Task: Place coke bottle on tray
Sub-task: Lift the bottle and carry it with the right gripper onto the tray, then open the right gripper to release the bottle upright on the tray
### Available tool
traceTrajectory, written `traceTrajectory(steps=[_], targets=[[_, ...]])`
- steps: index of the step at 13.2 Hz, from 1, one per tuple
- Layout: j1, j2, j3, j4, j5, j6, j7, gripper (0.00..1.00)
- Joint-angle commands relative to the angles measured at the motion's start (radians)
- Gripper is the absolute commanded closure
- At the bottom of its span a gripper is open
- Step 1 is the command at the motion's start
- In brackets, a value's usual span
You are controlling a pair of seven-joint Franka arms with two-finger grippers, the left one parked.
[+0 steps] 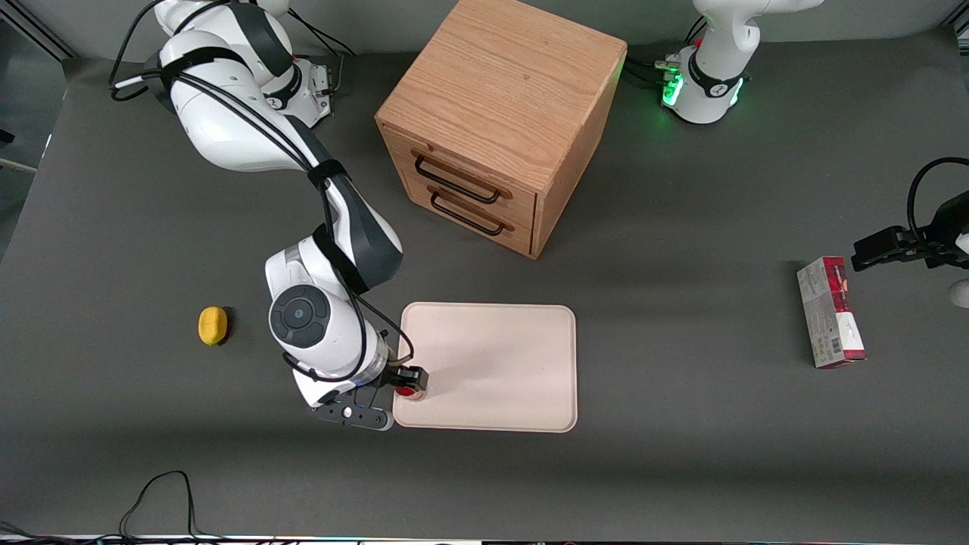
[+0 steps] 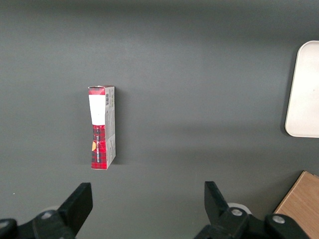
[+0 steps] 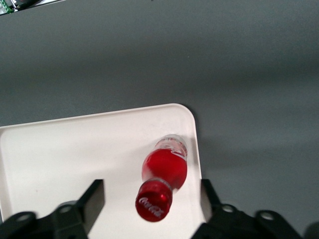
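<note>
The coke bottle (image 3: 164,177), red with a red cap and a clear base, stands upright on the cream-white tray (image 3: 75,154), close to one rounded corner. In the front view only a bit of red of the bottle (image 1: 409,393) shows under my hand, on the tray (image 1: 492,363) at its corner nearest the camera, toward the working arm's end. My right gripper (image 3: 151,201) is open above the bottle. Its fingers (image 3: 94,199) stand on either side of the cap without touching it. The gripper (image 1: 409,381) hangs over that tray corner. The tray's edge also shows in the left wrist view (image 2: 304,89).
A wooden two-drawer box (image 1: 492,129) stands farther from the camera than the tray. A yellow lemon (image 1: 213,325) lies beside my arm. A red-and-grey carton (image 1: 830,312) lies toward the parked arm's end, also in the left wrist view (image 2: 102,127). A black cable (image 1: 159,492) loops at the table's near edge.
</note>
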Motion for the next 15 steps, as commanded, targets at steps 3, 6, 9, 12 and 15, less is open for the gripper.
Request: traceTrajectory(steps=[3,6,9,12,15], targets=[[0.007,0.000,0.002,0.029,-0.024,-0.013,0.025,0.00],[-0.001,-0.056,0.003,-0.015,-0.021,-0.069,-0.007,0.00],[-0.105,-0.402,-0.001,-0.413,0.066,-0.112,-0.192,0.00],[-0.180,-0.733,-0.024,-0.756,0.113,-0.109,-0.396,0.00],[-0.179,-0.990,-0.118,-0.995,0.114,-0.135,-0.560,0.00]])
